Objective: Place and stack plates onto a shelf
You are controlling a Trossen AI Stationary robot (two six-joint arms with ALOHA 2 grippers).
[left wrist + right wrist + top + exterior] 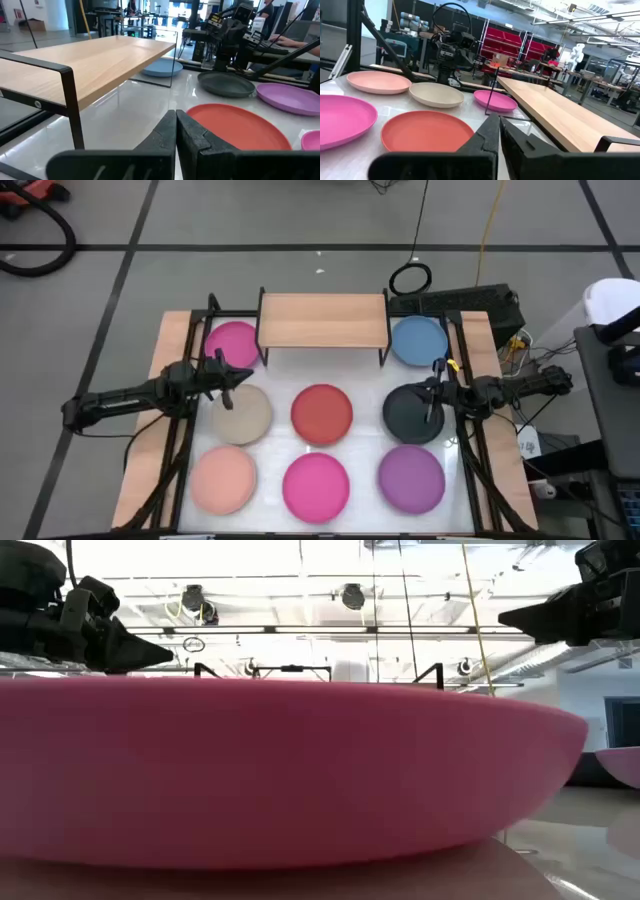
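Note:
Eight plates lie flat on the white table. In the high view these are magenta [233, 343], blue [418, 340], beige [243, 415], red [322, 413], black [412, 415], peach [223, 480], a second magenta [316, 485] and purple [411, 478]. The light-wood shelf [322, 320] stands bare at the far middle, between the magenta and blue plates. My left gripper [240, 375] hovers shut over the beige plate's far edge. My right gripper [432, 392] hovers shut over the black plate. The near magenta plate [280, 770] fills the low view.
Black frame rails [180, 440] run along both table sides under the arms. A black cable ring [410, 278] lies on the floor beyond the table. Equipment and cables [560, 410] crowd the right side. The shelf's thin black legs [75, 110] stand on the white top.

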